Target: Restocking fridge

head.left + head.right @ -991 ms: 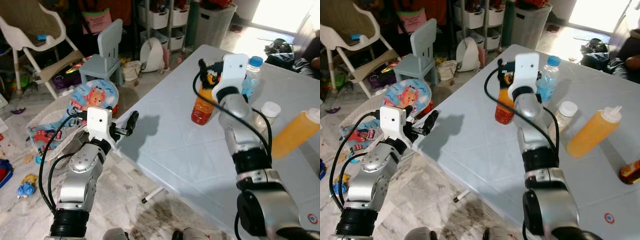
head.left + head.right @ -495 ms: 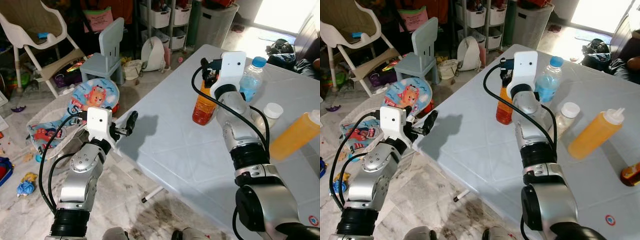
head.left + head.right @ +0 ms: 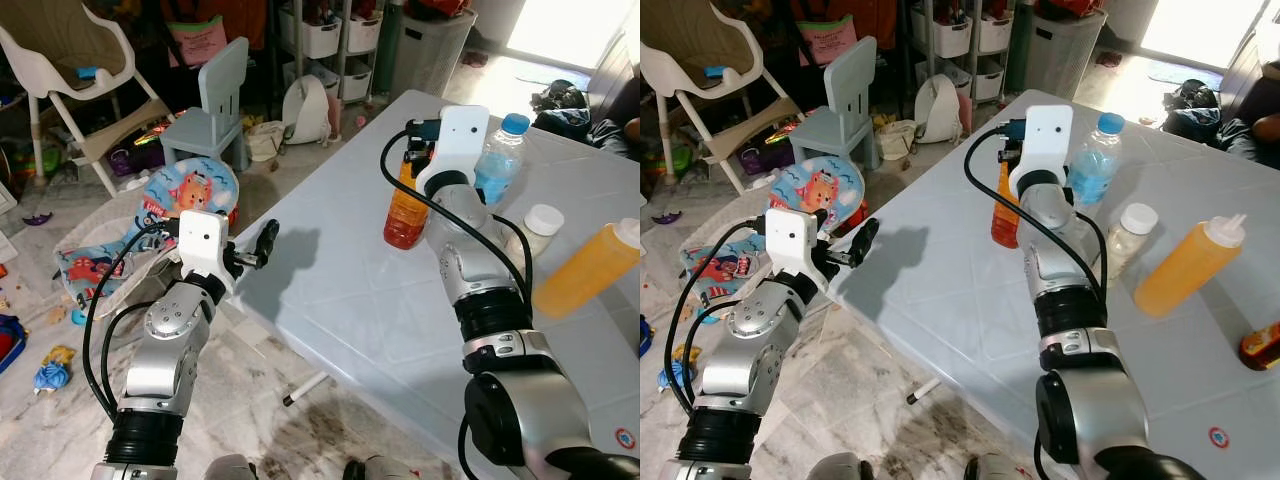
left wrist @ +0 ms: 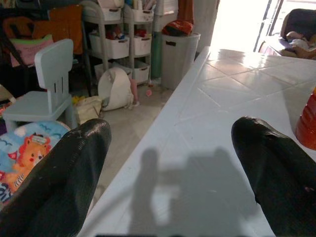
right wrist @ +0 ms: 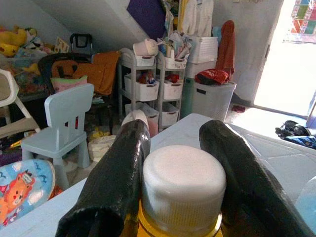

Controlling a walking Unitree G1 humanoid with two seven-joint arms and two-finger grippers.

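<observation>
The orange bottle stood on the table, its white cap pinched between the right gripper fingers. The left gripper was held spread at the table's edge.

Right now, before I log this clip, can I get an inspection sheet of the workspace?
Surface: pale tiled table, bare near its front edge.
Job's things: orange juice bottle, water bottle, white-lidded jar, orange squeeze bottle, all upright.
Clutter: small red item at the table's right edge.
Grippers: right gripper, jaws flanking the juice bottle's white cap; left gripper, jaws open, at the table edge.
Cables: black leads looped along both arms.
Surroundings: child's chair, storage shelves, toys on floor.
</observation>
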